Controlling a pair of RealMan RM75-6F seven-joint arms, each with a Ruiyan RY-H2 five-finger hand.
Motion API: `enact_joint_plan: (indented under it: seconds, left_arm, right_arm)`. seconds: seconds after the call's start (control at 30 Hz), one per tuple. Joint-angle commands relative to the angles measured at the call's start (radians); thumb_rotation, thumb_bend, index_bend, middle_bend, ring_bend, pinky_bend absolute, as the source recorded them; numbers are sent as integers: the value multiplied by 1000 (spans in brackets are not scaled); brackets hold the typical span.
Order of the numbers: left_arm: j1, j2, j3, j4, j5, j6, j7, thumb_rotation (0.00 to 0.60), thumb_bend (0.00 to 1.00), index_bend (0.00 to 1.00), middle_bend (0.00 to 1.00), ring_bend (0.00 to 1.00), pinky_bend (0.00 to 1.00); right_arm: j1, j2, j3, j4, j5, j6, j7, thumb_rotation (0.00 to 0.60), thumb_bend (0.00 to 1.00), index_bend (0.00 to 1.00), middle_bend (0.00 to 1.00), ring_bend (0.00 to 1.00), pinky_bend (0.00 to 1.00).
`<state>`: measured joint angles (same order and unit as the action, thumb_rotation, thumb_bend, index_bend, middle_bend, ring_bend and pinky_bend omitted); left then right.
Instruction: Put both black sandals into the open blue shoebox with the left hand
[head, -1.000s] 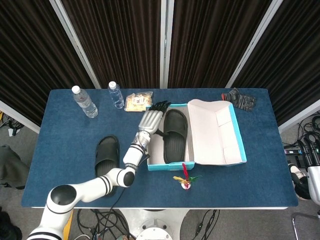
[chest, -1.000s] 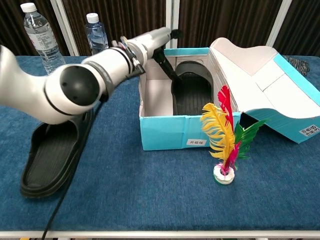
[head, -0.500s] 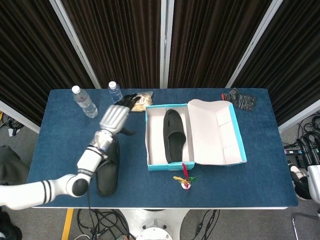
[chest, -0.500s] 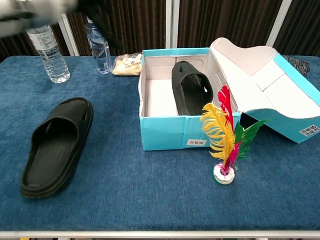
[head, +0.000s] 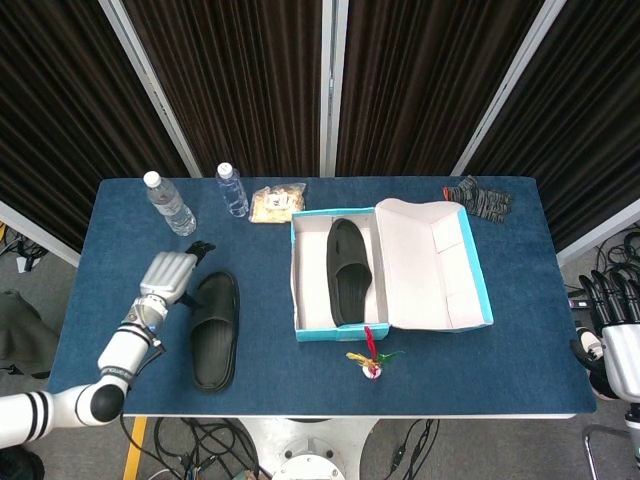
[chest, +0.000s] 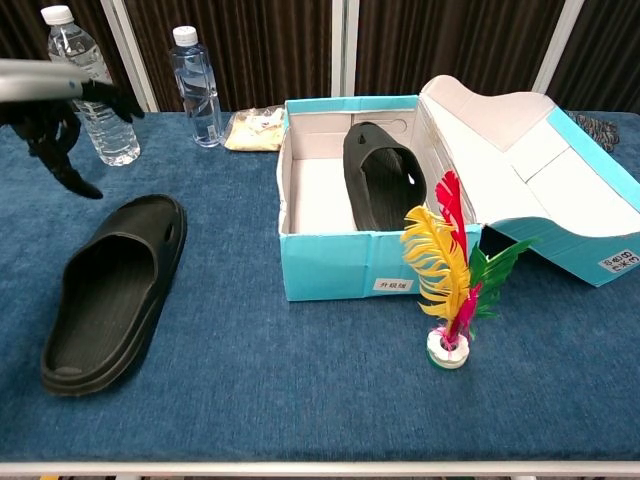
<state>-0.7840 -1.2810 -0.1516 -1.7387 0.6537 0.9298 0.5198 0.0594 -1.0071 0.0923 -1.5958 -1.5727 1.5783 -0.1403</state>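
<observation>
One black sandal (head: 347, 270) (chest: 383, 187) lies inside the open blue shoebox (head: 311, 330) (chest: 340, 272), along its right half. The second black sandal (head: 214, 328) (chest: 112, 289) lies flat on the blue table left of the box. My left hand (head: 172, 273) (chest: 62, 124) hovers just left of that sandal's far end, fingers spread and holding nothing, not touching it. My right hand (head: 612, 312) shows only at the right edge of the head view, off the table, fingers apart and empty.
Two water bottles (head: 167, 203) (head: 232, 189) and a snack bag (head: 277, 203) stand along the table's back left. A feather shuttlecock (head: 370, 360) (chest: 451, 283) sits in front of the box. A dark glove (head: 476, 197) lies at the back right. The box lid (head: 432, 263) folds out rightward.
My left hand has left the box, where the first sandal stays, and swung left and toward the front, now beside the second sandal. The right hand has barely moved.
</observation>
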Motion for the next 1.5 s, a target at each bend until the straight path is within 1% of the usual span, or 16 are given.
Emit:
enact_joint_plan:
  seconds: [0.03, 0.23, 0.4, 0.53, 0.67, 0.77, 0.9, 1.0, 1.03, 1.07, 1.1, 1.13, 1.2, 1.27, 1.4, 1.5]
  left_arm:
    - [-60, -11, 34, -4, -133, -36, 81, 600, 0, 137, 124, 739, 713]
    - [-144, -18, 60, -36, -315, -27, 164, 600, 0, 134, 124, 779, 726]
    - [-193, -65, 79, -18, -414, 15, 216, 600, 0, 134, 130, 791, 727]
    - [-235, -91, 85, 0, -499, -13, 243, 600, 0, 136, 141, 805, 736]
    - [-266, -117, 85, 26, -556, -14, 255, 600, 0, 145, 158, 817, 752]
    - [-281, -126, 84, 35, -579, -13, 258, 600, 0, 169, 169, 823, 762]
    - [-291, -145, 84, 52, -589, 0, 254, 600, 0, 250, 222, 839, 794]
    - [-298, -167, 99, 75, -602, 24, 271, 600, 0, 318, 281, 856, 815]
    - [-299, -173, 102, 81, -606, 32, 275, 600, 0, 327, 290, 858, 819]
    - [-296, -178, 101, 85, -603, 40, 270, 600, 0, 347, 310, 862, 825]
    - [-290, -183, 96, 89, -592, 52, 257, 600, 0, 387, 355, 872, 837]
    - [-279, -191, 88, 92, -568, 74, 235, 600, 0, 418, 391, 880, 848]
    - [-255, -200, 79, 94, -519, 106, 195, 600, 0, 502, 500, 904, 875]
    - [-225, -201, 67, 94, -456, 134, 143, 600, 0, 541, 548, 915, 886]
    - [-165, -169, 47, 82, -335, 155, 41, 600, 0, 564, 581, 926, 892]
    - [-114, -116, 22, 64, -253, 133, -61, 600, 0, 568, 587, 925, 893]
  right_arm:
    - [0, 0, 0, 0, 1, -1, 0, 600, 102, 4, 62, 0, 108]
    - [2, -4, -1, 6, 8, -7, 8, 600, 102, 4, 62, 0, 108]
    - [3, -7, -1, 14, 14, -12, 16, 600, 102, 4, 62, 0, 108]
    - [4, -11, -3, 20, 13, -14, 21, 600, 102, 4, 62, 0, 108]
    - [2, -11, -4, 22, 15, -13, 22, 600, 101, 5, 61, 0, 108]
    - [0, -11, -5, 21, 17, -11, 22, 600, 102, 4, 62, 0, 108]
    - [-1, -12, -6, 22, 17, -9, 23, 600, 101, 4, 62, 0, 108]
    - [-4, -13, -7, 24, 19, -7, 25, 600, 101, 4, 62, 0, 108]
    - [-5, -12, -7, 24, 20, -6, 26, 600, 101, 4, 62, 0, 108]
    - [-6, -12, -7, 25, 22, -5, 26, 600, 102, 4, 62, 0, 108]
    - [-7, -12, -7, 25, 22, -4, 27, 600, 102, 4, 62, 0, 108]
    - [-7, -13, -7, 26, 23, -4, 29, 600, 102, 4, 62, 0, 108]
    - [-6, -14, -7, 26, 23, -5, 30, 600, 102, 4, 62, 0, 108]
    - [-5, -14, -8, 26, 20, -8, 30, 600, 101, 4, 62, 0, 108]
    - [-6, -12, -7, 25, 21, -4, 29, 600, 101, 4, 62, 0, 109]
    - [-6, -11, -6, 26, 23, -4, 30, 600, 101, 4, 62, 0, 109]
